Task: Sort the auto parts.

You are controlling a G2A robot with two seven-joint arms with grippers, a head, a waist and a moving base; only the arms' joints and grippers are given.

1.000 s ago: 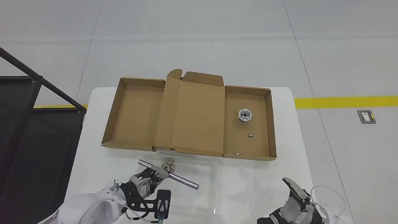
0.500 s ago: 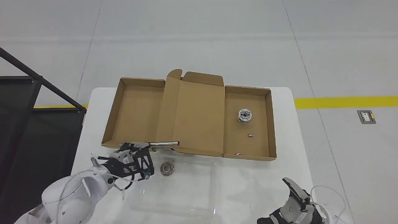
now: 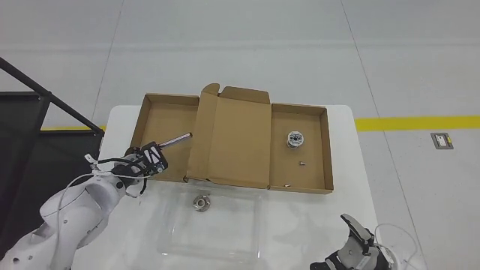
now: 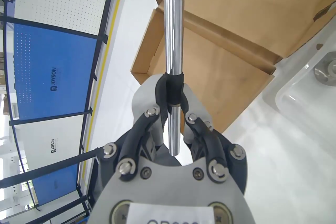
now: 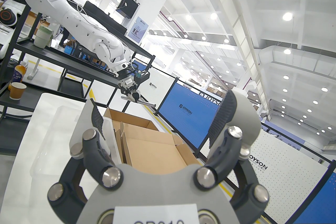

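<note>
From above, the left gripper (image 3: pixel 152 157) is clenched near one end of a shiny straight metal rod (image 3: pixel 177 139). The rod juts over the left compartment of the open brown cardboard box (image 3: pixel 161 98). At that wrist, the rod (image 4: pixel 172 12) runs out from between black pads (image 4: pixel 162 96). The right gripper (image 5: pixel 162 114) stands spread, grasping nothing.

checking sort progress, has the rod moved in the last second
Yes. The rod, held in the left claw, went from above the tray to over the left compartment of the box.
</note>
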